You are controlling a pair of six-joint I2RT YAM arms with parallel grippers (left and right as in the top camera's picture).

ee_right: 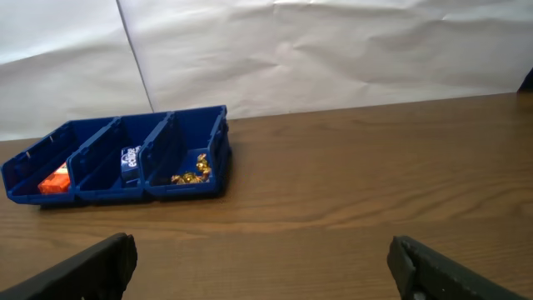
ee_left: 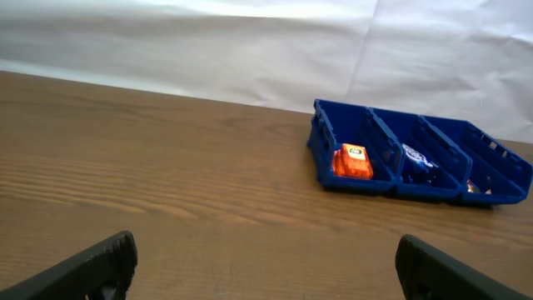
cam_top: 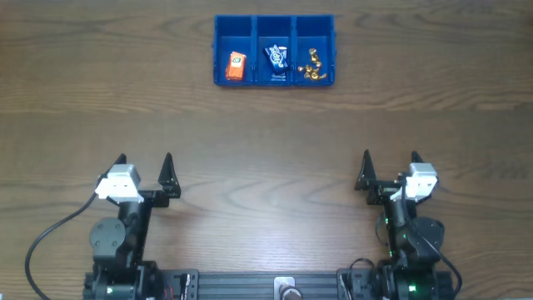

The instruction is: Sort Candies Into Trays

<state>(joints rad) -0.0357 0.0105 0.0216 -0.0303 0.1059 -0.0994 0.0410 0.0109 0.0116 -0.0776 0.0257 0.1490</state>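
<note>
At far centre: blue tray (cam_top: 275, 18) holds orange candy (cam_top: 236, 67) left, blue candies (cam_top: 277, 57) middle, gold candies (cam_top: 313, 67) right | sorting looks complete | left gripper (cam_top: 144, 160), right gripper (cam_top: 390, 157) near, spread wide, empty.

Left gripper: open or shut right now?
Open: the left gripper shows both fingers wide apart, with only wooden table between them.
</note>
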